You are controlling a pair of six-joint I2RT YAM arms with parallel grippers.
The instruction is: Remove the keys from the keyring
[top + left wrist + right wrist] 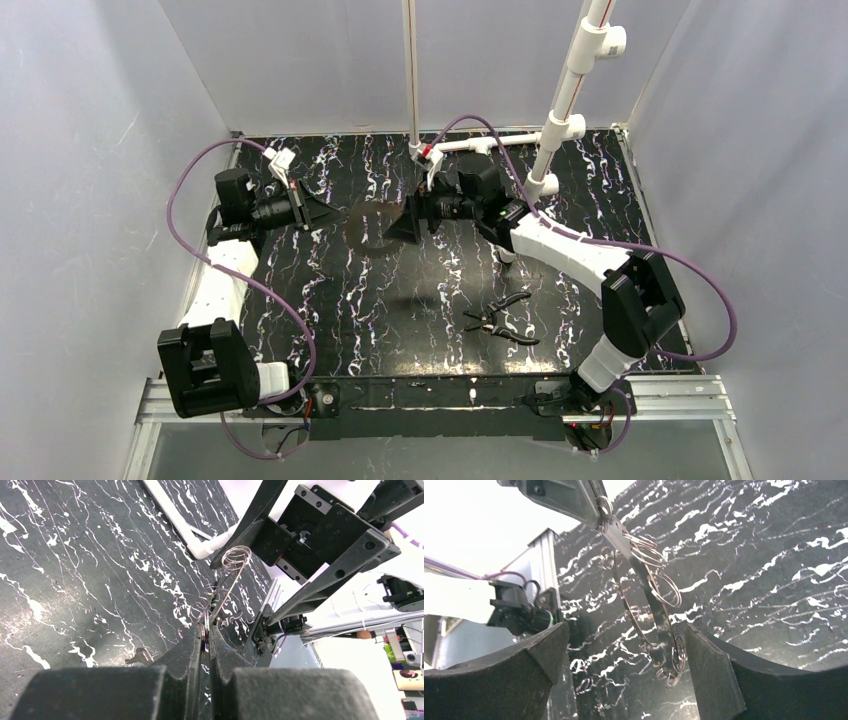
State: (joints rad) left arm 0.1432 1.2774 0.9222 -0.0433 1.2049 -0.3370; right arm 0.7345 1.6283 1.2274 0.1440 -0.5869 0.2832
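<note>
The left end effector (206,630) is clamped narrow on the keyring (235,559). The ring is held out round above the desk (400,290). Its far side reaches between the wide-spread fingers of the right end effector (626,637).

Bright, even light overall; both wrist views overexposed at their edges, foregrounds soft.

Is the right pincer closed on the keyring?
No, the right pincer stands wide open, its jaws on either side of the keyring.
</note>
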